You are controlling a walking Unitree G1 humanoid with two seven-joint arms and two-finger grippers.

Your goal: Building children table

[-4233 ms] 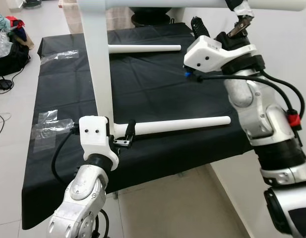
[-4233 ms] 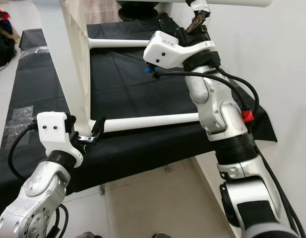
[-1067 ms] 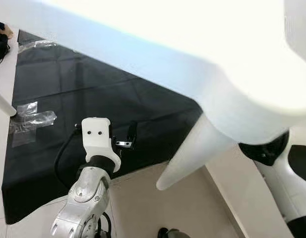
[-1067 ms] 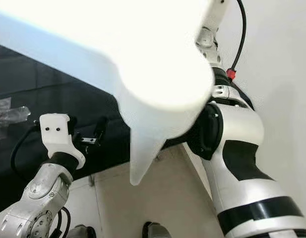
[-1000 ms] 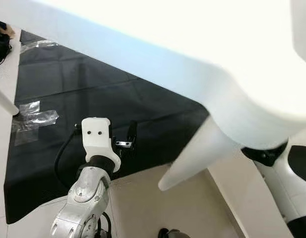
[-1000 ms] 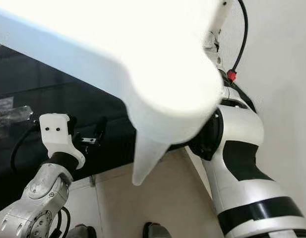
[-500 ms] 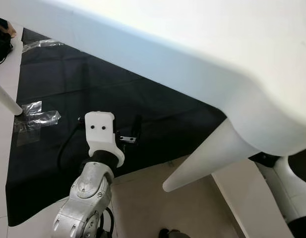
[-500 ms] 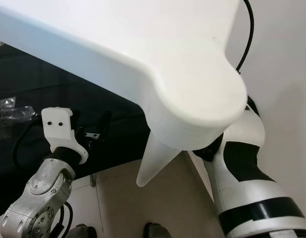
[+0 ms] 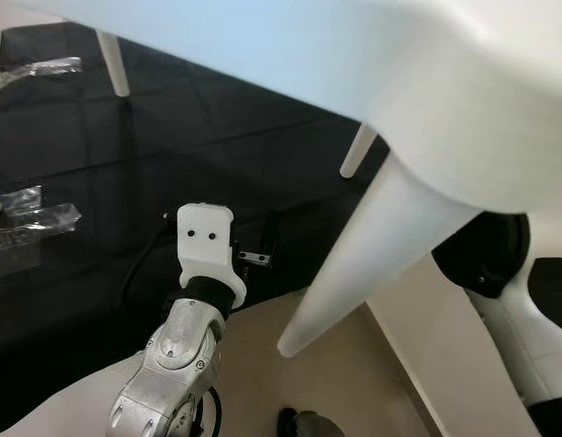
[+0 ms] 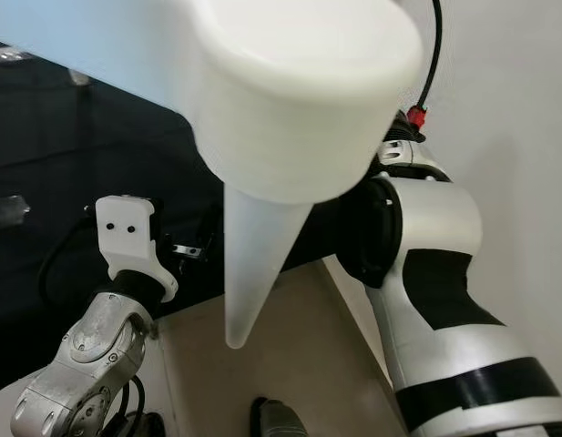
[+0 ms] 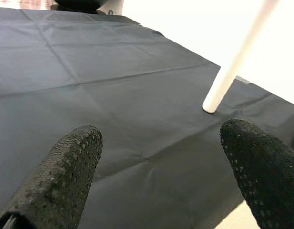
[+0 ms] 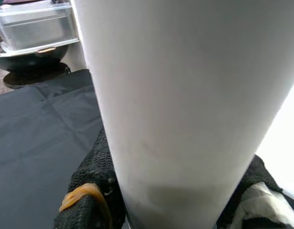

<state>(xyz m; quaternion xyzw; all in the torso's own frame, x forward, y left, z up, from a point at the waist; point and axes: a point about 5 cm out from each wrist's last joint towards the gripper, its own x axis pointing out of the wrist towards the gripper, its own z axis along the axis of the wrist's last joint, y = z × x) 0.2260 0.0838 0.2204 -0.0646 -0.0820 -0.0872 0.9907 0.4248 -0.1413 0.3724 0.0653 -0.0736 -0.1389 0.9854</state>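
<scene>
Left arm: the silver left arm rises from below, bent at the elbow, with its white wrist block above the near edge of the black cloth (image 9: 126,164).

Left gripper (image 11: 161,157): its two black fingers (image 11: 65,167) stand wide apart and hold nothing. It hangs some way above the cloth near the front edge.

Right arm: the shoulder and upper arm (image 10: 435,273) stand at the right side, close to the white wall. The forearm goes up behind the table top, with a black cable and a small red part beside it.

Right gripper (image 12: 170,210): the black fingers (image 12: 89,191) are pressed against both sides of a thick white round part, most likely a leg of the table. One finger has an orange rubber band (image 12: 82,193) around it.

Children table (image 9: 444,91): white, lifted high and very near to the head camera. Its rounded corner takes much of the picture.

Near leg (image 9: 362,264): tapered, pointing down and toward the robot, its tip in the air over the beige floor (image 9: 344,391).

Other legs: two more legs are behind; one leg (image 11: 232,67) has its tip on the cloth or just above it, I cannot tell which.

Tape: clear strips, stuck down on the left part of the cloth.

Container (image 12: 35,28): a clear plastic box with lid, beyond the far end of the cloth. What is inside I cannot tell.
</scene>
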